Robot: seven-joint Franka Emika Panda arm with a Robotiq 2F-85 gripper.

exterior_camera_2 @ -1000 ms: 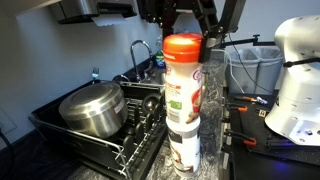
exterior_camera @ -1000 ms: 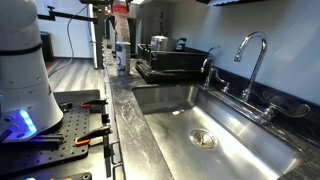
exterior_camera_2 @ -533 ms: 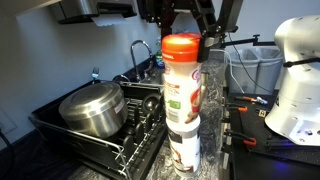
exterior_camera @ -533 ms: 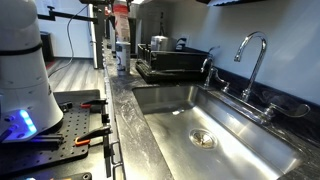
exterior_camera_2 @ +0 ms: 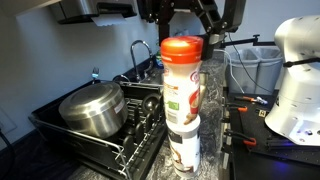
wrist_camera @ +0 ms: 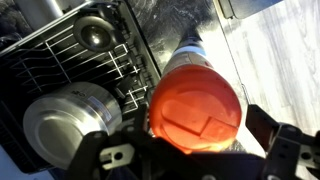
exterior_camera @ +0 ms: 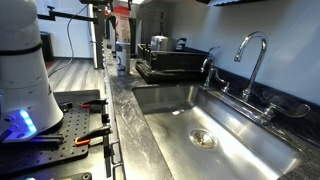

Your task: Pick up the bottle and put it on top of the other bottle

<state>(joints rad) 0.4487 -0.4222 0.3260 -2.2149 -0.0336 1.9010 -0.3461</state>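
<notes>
Wrist view — the bottle (wrist_camera: 195, 108) sits centred just under the hand (wrist_camera: 200, 155), spread wide — no contact.

Opposed low views; wrist above bottle (wrist_camera: 195, 105)

White robot arm wearing a black gripper

The smooth, rounded white plastic arm base (exterior_camera: 22, 70) is glowing with a blue light (exterior_camera: 22, 124) near its foot. The black two-fingered metal gripper (exterior_camera_2: 188, 20) is showing a small white marking (wrist_camera: 117, 154) on one finger, and thin black cables (exterior_camera_2: 245, 42) are trailing from it.
</notes>
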